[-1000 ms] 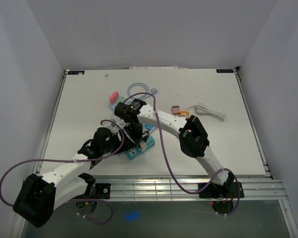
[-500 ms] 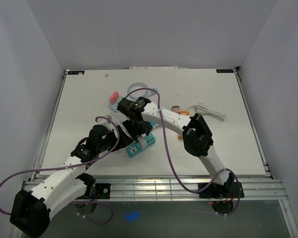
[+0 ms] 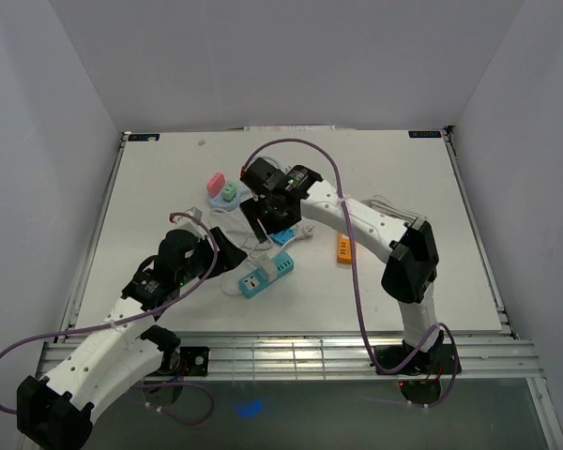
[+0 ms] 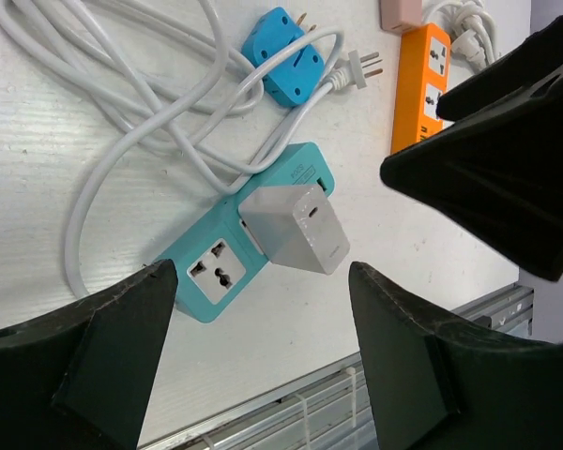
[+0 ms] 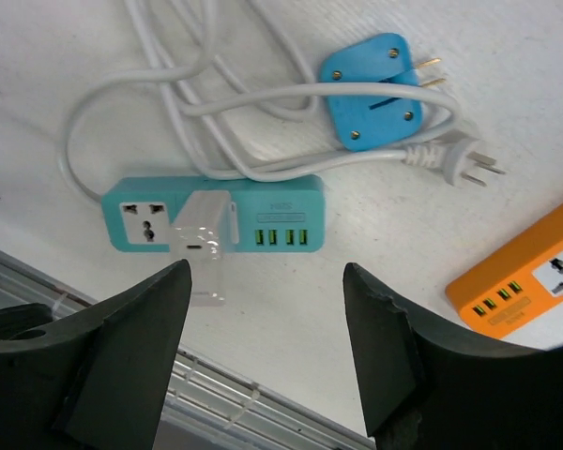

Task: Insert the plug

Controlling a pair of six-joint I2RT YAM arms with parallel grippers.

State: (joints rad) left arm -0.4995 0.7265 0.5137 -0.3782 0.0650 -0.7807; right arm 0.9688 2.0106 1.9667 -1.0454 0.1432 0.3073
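A teal power strip (image 3: pixel 266 274) lies near the table's front edge; it also shows in the left wrist view (image 4: pixel 235 246) and the right wrist view (image 5: pixel 281 212). A white charger plug (image 4: pixel 294 230) stands seated in its middle socket, also seen in the right wrist view (image 5: pixel 202 236). My left gripper (image 4: pixel 263 361) is open and empty, raised to the left of the strip. My right gripper (image 5: pixel 267 337) is open and empty, raised above and behind the strip. The strip's white cable (image 5: pixel 197 84) loops behind it.
A blue adapter (image 5: pixel 371 89) and a loose white plug end (image 5: pixel 455 161) lie behind the strip. An orange power strip (image 3: pixel 343 247) lies to the right. Pink and green adapters (image 3: pixel 221 188) sit further back. The table's metal front rail (image 4: pixel 291 408) is close by.
My right gripper has let go of the white charger, lifted and pulled back from the strip. My left gripper has lifted away from the strip. The charger stays in the socket.
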